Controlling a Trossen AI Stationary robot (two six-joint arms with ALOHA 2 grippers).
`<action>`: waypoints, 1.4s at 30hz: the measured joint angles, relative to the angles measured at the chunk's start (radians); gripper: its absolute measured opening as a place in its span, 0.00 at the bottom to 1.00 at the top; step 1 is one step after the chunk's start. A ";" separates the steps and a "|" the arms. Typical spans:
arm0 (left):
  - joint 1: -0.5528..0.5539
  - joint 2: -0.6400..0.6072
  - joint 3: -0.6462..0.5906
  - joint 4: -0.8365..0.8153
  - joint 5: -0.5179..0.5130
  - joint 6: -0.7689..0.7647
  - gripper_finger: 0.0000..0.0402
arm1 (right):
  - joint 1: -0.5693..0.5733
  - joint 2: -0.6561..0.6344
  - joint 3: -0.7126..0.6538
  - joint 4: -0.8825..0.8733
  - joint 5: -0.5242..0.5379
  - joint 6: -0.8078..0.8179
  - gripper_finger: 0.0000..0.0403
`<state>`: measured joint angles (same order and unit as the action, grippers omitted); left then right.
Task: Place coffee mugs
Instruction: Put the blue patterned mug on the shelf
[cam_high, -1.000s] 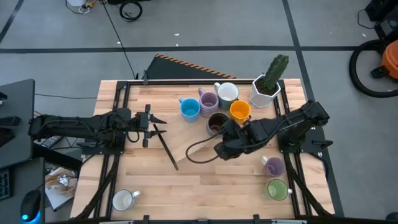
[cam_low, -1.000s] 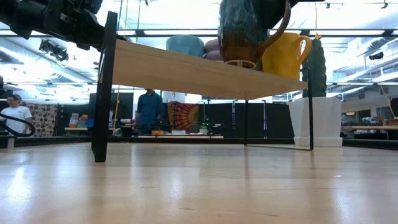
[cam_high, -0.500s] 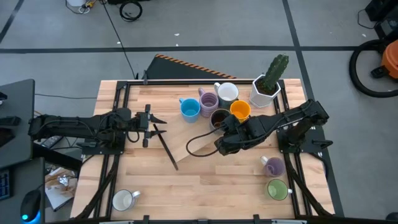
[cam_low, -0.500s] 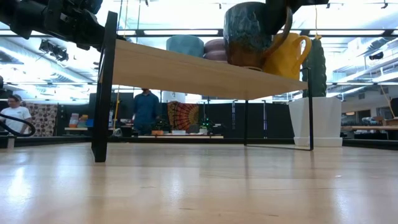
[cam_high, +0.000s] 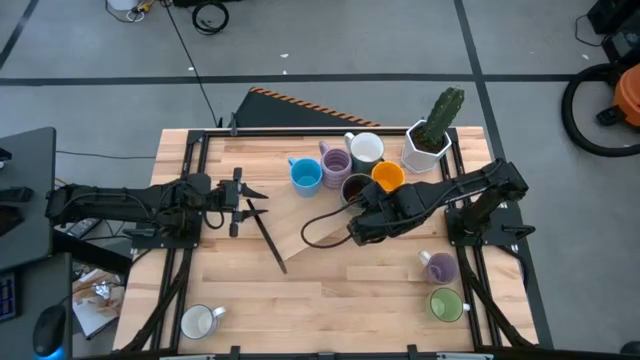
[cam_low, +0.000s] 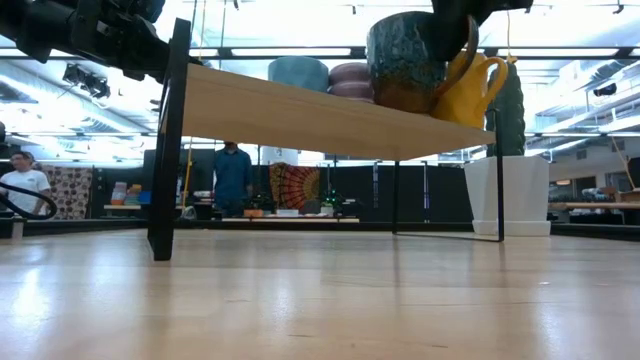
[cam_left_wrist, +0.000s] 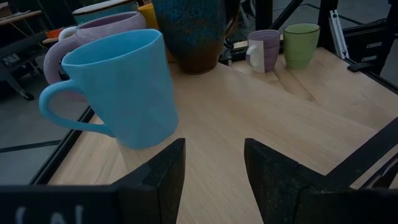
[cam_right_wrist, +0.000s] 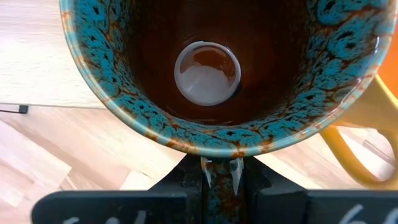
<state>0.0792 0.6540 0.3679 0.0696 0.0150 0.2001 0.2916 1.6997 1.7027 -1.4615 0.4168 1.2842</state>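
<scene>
My right gripper (cam_high: 362, 207) is shut on the dark brown, teal-glazed mug (cam_high: 352, 188), which stands on the raised wooden shelf (cam_low: 300, 110) among the others. The orange mug (cam_low: 465, 88) beside it leans tilted. Blue (cam_high: 305, 174), lavender (cam_high: 335, 161) and white (cam_high: 366, 148) mugs stand on their bases in the same cluster. A second lavender mug (cam_high: 438, 265) and the green mug (cam_high: 446, 303) stand near the right edge, a white mug (cam_high: 198, 321) at the near left. My left gripper (cam_left_wrist: 214, 171) waits open, level, short of the blue mug (cam_left_wrist: 118, 87). My right gripper pinches the brown mug's handle (cam_right_wrist: 217, 169) between its two fingers, coming slanting from above on the near side. The mug is upright, its mouth (cam_right_wrist: 217, 74) open to the wrist camera. Its base (cam_low: 405, 103) is down at the shelf top, touching the tilted orange mug.
The white faceted cactus pot (cam_high: 428, 140) stands at the far right, close behind the orange mug. A black cable loop (cam_high: 318, 232) hangs above the wood from my right gripper. The near middle of the table (cam_high: 320, 300) holds nothing. People show in the room beyond.
My right gripper moved toward the far edge and down, carrying the brown mug from just above the shelf onto it, against the orange mug. The orange mug, upright before, tipped away from it. My left arm kept still.
</scene>
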 joint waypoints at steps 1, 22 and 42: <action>0.000 0.000 0.000 0.000 0.000 0.000 0.43 | 0.000 0.000 0.000 -0.002 0.000 0.000 0.12; 0.000 0.000 0.000 0.000 0.000 0.000 0.43 | -0.015 0.000 -0.001 0.077 0.008 -0.080 0.12; 0.000 0.000 0.000 0.000 0.000 -0.003 0.43 | -0.032 -0.005 -0.049 0.130 -0.026 -0.083 0.14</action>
<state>0.0792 0.6540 0.3683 0.0692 0.0151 0.1967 0.2592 1.6947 1.6535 -1.3312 0.3908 1.2015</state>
